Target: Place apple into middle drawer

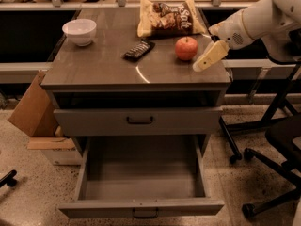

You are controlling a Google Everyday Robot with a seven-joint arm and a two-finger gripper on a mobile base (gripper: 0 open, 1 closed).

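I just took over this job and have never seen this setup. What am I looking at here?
There is one camera, looking down at the front of a grey cabinet. The white arm coming in from the right is the robot's. Its gripper hovers just right of the apple, with a gap between them, and holds nothing. The apple sits on the cabinet top with a white bowl, a snack bag and a small dark flat object. Below, the upper drawer is closed, and the middle drawer is pulled open and empty.
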